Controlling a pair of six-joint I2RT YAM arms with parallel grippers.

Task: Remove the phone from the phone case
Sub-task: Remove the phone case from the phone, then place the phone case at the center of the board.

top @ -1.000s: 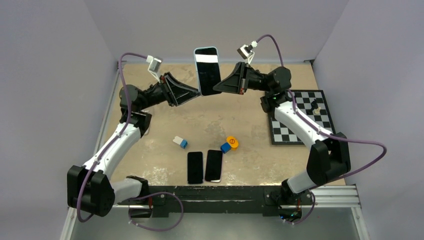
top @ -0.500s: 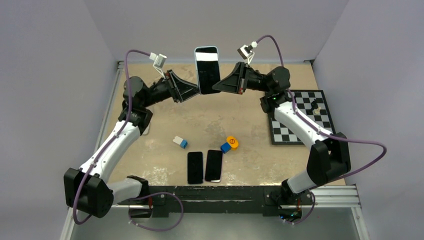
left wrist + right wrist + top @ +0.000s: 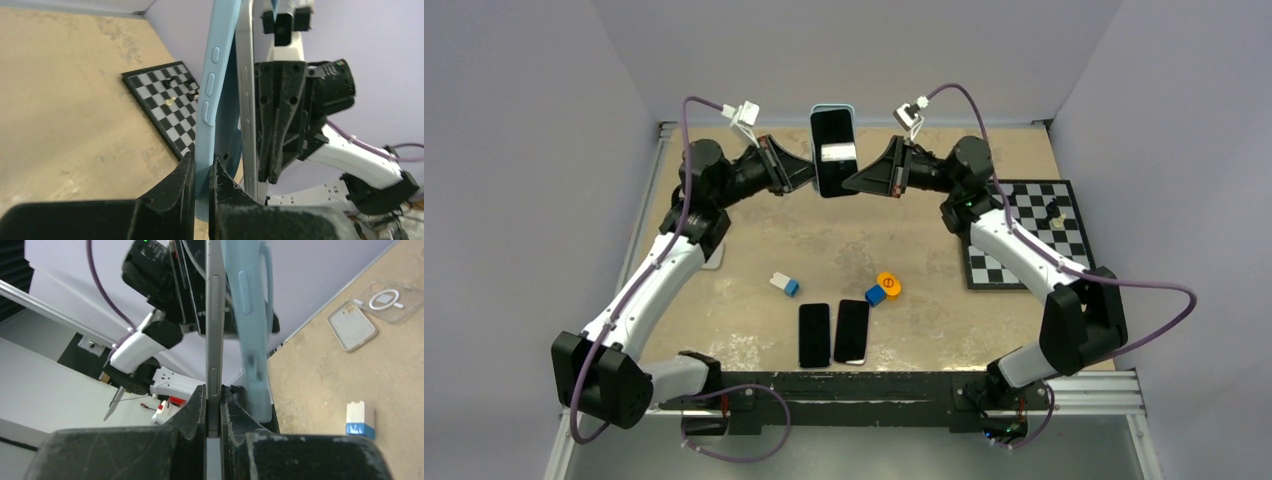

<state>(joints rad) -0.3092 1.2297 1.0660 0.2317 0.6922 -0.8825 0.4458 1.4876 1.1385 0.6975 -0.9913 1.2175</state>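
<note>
Raised above the far middle of the table, the dark-screened phone (image 3: 833,150) stands upright between both grippers, its light-blue phone case (image 3: 832,107) showing behind its top edge. In the left wrist view the case (image 3: 215,75) and the phone's grey metal edge (image 3: 246,100) stand side by side with a narrow gap between them. My left gripper (image 3: 201,159) is shut on the case's edge. My right gripper (image 3: 214,389) is shut on the phone's edge (image 3: 215,315), with the case (image 3: 250,315) just beyond it. From above, the left gripper (image 3: 812,177) and right gripper (image 3: 846,183) meet at the phone's lower sides.
Two dark phones (image 3: 814,334) (image 3: 852,331) lie near the front edge. A white-and-blue block (image 3: 784,284), a blue block (image 3: 875,295) and an orange disc (image 3: 889,284) lie mid-table. A chessboard (image 3: 1024,235) is at right. Two clear cases (image 3: 351,325) (image 3: 392,300) lie far left.
My left gripper has closed on the case's edge. Both arms have lowered the phone slightly, and less of the blue rim shows around the screen.
</note>
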